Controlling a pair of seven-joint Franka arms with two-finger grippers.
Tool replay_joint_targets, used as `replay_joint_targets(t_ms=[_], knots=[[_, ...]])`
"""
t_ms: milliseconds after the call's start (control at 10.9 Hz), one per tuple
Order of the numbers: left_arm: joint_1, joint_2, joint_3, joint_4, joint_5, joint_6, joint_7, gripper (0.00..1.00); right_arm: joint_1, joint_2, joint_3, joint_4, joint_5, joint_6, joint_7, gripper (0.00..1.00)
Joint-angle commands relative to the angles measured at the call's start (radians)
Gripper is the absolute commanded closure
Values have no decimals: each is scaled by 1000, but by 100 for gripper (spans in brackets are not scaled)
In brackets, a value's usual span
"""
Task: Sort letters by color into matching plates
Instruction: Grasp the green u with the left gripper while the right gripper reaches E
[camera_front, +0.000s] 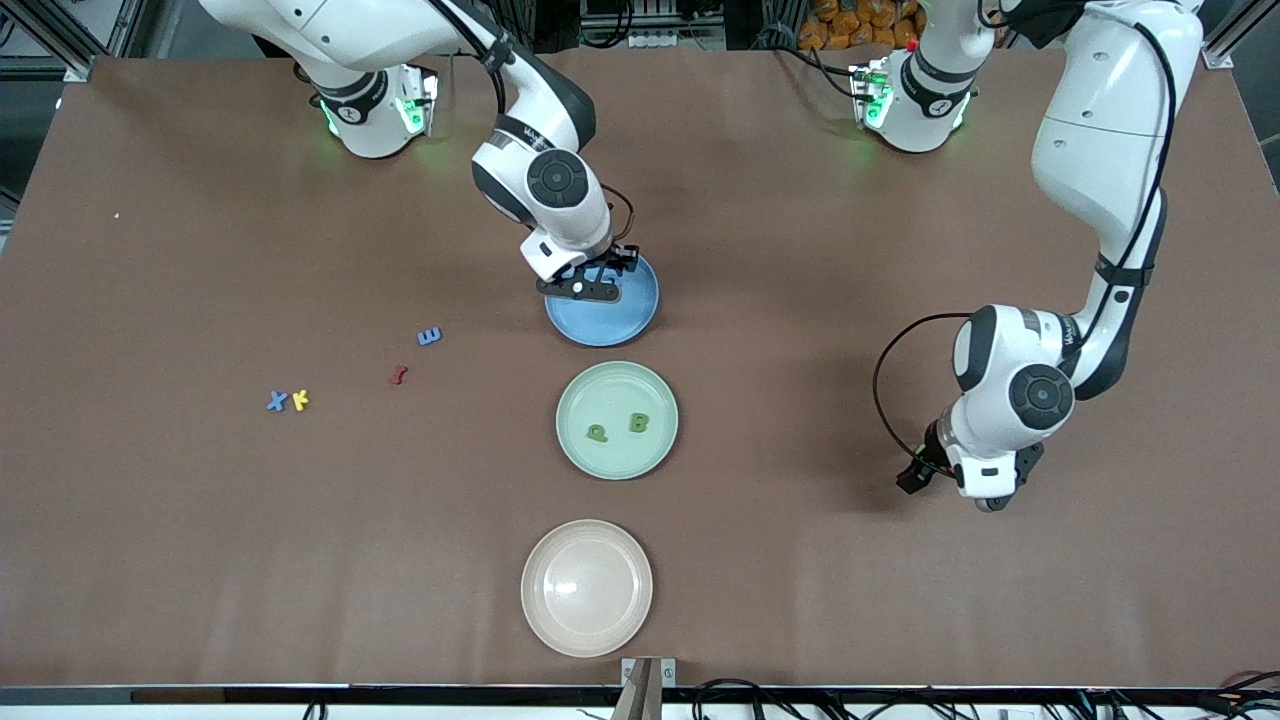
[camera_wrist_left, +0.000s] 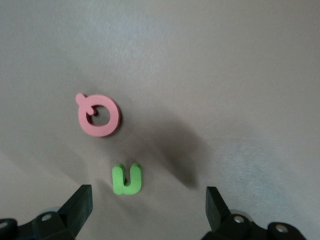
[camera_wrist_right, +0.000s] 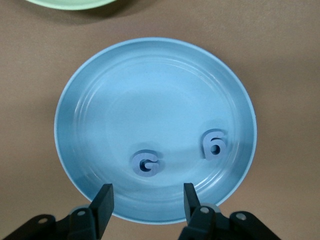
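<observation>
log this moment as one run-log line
right gripper: open over blue plate, two blue letters in it | left gripper: open over green letter | green plate: two letters

I have the right arm reaching from its base toward the table's middle, wrist bent down, right gripper (camera_wrist_right: 145, 205) hanging with fingers parted and nothing between them. My left arm is moving, folded at the elbow, left gripper (camera_wrist_left: 147, 210) pointing down, fingers spread wide.

Two blue letters (camera_wrist_right: 147, 164) flat in blue plate (camera_wrist_right: 90, 100); two green letters (camera_front: 616, 427) in mint plate (camera_front: 580, 395); blue, yellow, red letters (camera_front: 288, 400) loose on table.
</observation>
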Motion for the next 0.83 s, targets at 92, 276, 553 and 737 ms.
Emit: replay_joint_targets(t_ms=[92,276,553,737], knots=[[2,-6,-4,-25,9,22,-31,0,-65,-37,8,-13,-6,-28,-39,39],[8,3,2,-23,10,24,-31,0,-136,-92,8,-42,-6,-88,-154,39],[20,10,6,-29,16,45,-30,0,-225,-163,5,-130,-7,-93,-457,32],[21,10,6,-31,16,45,-30,0,-266,-169,-3,-142,-15,-93,-588,30]])
